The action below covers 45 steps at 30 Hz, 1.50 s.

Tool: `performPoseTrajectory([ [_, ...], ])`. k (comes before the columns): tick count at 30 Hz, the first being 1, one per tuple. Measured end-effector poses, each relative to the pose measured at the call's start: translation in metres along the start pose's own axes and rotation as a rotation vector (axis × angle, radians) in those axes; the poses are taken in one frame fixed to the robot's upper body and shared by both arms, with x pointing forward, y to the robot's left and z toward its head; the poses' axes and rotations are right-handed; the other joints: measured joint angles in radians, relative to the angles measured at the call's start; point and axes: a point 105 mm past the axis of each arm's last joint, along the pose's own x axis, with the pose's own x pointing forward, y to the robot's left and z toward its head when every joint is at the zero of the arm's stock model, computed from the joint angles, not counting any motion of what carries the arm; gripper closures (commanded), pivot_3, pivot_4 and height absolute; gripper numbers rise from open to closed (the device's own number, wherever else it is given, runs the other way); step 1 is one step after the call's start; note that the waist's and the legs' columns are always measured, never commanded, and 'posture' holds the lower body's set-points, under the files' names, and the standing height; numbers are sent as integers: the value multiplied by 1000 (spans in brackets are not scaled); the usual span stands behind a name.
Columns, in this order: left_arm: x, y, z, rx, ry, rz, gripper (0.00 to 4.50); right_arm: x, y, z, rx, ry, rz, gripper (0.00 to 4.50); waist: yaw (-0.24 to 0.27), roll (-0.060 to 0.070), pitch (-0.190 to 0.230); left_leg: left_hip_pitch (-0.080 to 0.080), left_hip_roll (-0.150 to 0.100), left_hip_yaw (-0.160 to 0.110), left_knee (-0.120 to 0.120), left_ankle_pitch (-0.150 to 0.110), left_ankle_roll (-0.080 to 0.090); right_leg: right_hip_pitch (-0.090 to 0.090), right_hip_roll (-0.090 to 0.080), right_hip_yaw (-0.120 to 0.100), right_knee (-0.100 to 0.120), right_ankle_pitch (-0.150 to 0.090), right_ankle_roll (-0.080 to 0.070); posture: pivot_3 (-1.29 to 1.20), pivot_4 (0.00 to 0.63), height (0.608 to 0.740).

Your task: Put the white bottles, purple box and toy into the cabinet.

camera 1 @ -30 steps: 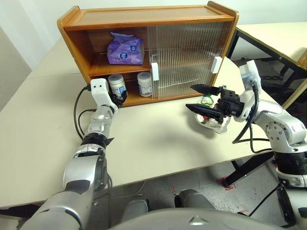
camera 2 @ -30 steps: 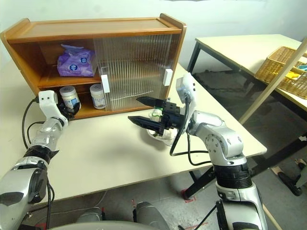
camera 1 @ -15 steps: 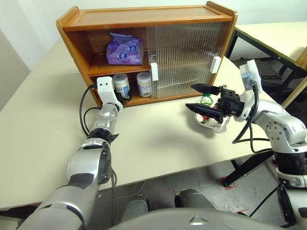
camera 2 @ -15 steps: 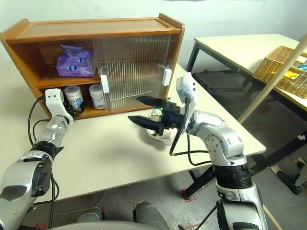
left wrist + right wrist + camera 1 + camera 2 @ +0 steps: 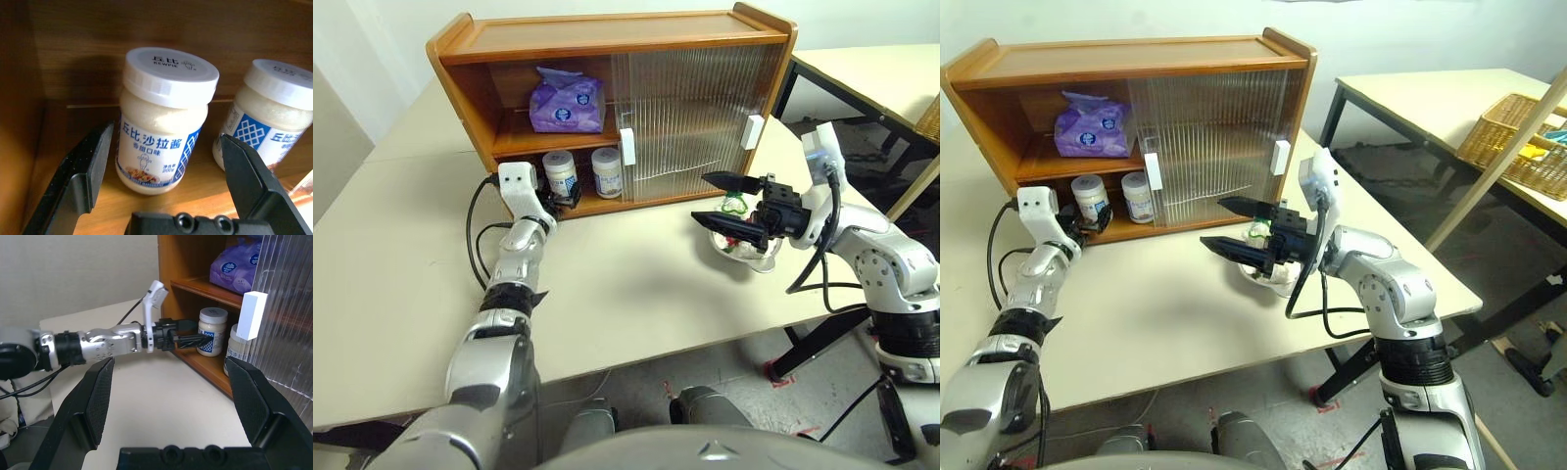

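Your left gripper [image 5: 166, 161] has spread its fingers and drawn back a little from the white bottles [image 5: 559, 172] since a second ago. It now points level into the cabinet [image 5: 607, 44], released, the nearer bottle standing between its fingers untouched. Both bottles stand upright side by side on the bottom shelf, white lids, blue-printed labels. The purple box [image 5: 569, 103] lies on the shelf above. Your right gripper [image 5: 717, 199] hangs wide open over the table [image 5: 636, 284], holding nothing.
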Motion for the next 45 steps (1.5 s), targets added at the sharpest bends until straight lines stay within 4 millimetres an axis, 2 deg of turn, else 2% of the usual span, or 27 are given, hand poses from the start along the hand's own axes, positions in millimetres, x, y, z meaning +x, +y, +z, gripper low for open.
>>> performPoseTrajectory([
  [5, -17, -6, 3, 25, 4, -50, 33, 0, -1, -2, 11, -2, 6, 0, 5, 0, 0, 0, 0, 0, 0, 0, -1, 0, 0, 0, 0, 0, 0, -137, 0, 740],
  [8, -29, -26, 8, 31, 3, -159, 672, 0, -2, -2, 15, -4, 8, 0, 11, 0, 0, 0, 0, 0, 0, -1, -2, 0, 0, 0, 0, -1, -1, -129, 0, 740],
  [12, -36, -71, 28, 34, -33, -320, 2086, 0, -3, -4, 14, -4, 8, 0, 27, 0, 0, 0, 0, 0, 0, -2, -3, 0, 0, 0, 0, -1, -2, -130, 0, 740],
  [18, -29, -143, 50, -4, -72, -491, 4274, 1, -3, -5, 10, -2, 11, 0, 34, 0, 0, 2, 0, 0, 1, -2, -3, 2, -1, 1, 0, 0, -3, -143, 0, 740],
  [19, -28, -153, 54, -9, -82, -520, 4471, 1, -3, -5, 10, -3, 11, 0, 34, 0, 0, 2, 0, -1, 1, -2, -3, 2, -2, 1, 0, 0, -3, -143, 0, 740],
  [23, -19, -173, 63, -19, -97, -565, 4471, 0, -3, -5, 9, -2, 10, 0, 31, 0, 0, 3, 1, -1, 1, -2, -3, 3, -2, 2, 0, 0, -3, -164, 0, 740],
  [28, -10, -180, 61, -31, -88, -554, 4471, 0, -3, -4, 3, -2, 2, 0, 30, 0, 0, 3, 1, -2, 2, -2, -2, 3, -2, 2, 0, 0, -2, -182, 0, 740],
  [33, -1, -178, 59, -32, -96, -459, 4471, -1, -2, -6, 5, 3, -9, 0, 25, 0, 0, 3, 1, -2, 2, -1, -2, 3, -2, 2, 0, 0, -1, -183, 0, 740],
  [37, 5, -174, 68, -43, -154, -344, 4471, -2, -2, -6, 6, 4, -12, 0, 20, -1, 0, 3, 1, -2, 2, -1, -2, 4, -2, 2, 0, 0, 0, -179, 0, 740],
  [45, 6, -165, 85, -28, -270, -168, 4471, -2, -2, -6, 7, 4, -11, 0, 8, -1, 1, 4, 0, -1, 2, -1, -1, 4, -2, 2, -1, -1, 1, -172, 0, 740],
])
